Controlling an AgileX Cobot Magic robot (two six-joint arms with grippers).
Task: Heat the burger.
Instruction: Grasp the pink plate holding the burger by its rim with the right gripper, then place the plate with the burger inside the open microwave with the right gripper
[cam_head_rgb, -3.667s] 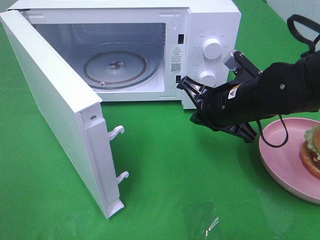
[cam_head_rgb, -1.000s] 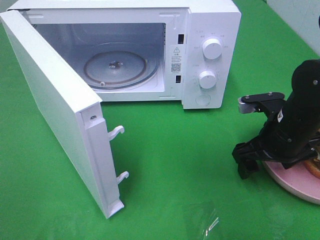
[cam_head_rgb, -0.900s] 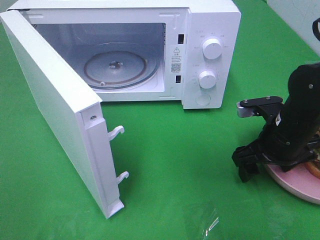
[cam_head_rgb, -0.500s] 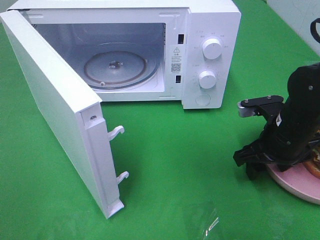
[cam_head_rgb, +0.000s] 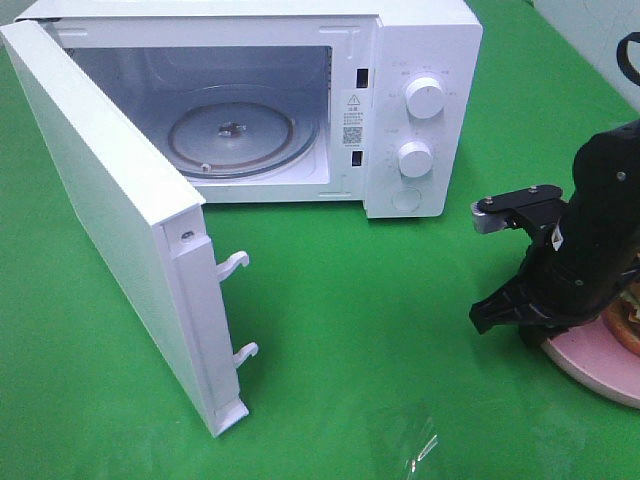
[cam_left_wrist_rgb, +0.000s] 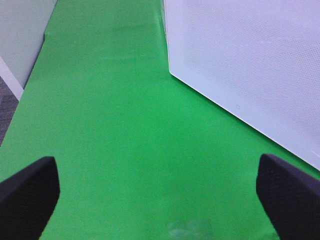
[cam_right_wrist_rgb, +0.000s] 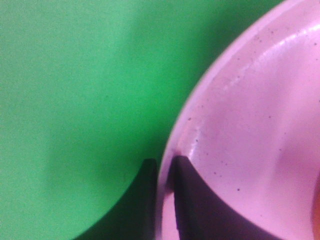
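Observation:
The burger (cam_head_rgb: 632, 312) shows only as a brown sliver at the right edge of the high view, behind my right arm; in the right wrist view it is an orange edge (cam_right_wrist_rgb: 316, 220). It lies on a pink plate (cam_head_rgb: 592, 376). My right gripper (cam_head_rgb: 541, 338) is at the plate's left rim. The right wrist view shows its two dark fingers (cam_right_wrist_rgb: 186, 172) pinched on the plate (cam_right_wrist_rgb: 240, 125) rim, one inside and one outside, so the gripper (cam_right_wrist_rgb: 163, 163) is shut on it. My left gripper (cam_left_wrist_rgb: 160, 200) hangs open over bare green cloth.
A white microwave (cam_head_rgb: 420, 60) stands at the back with its door (cam_head_rgb: 110, 220) swung wide open to the left and a glass turntable (cam_head_rgb: 235, 135) inside. The left wrist view shows the door's outer face (cam_left_wrist_rgb: 250, 60). Green cloth covers the table.
My right arm swung from the microwave's front down to the plate. Over the last second its fingers closed on the plate's rim. The left gripper has stayed open.

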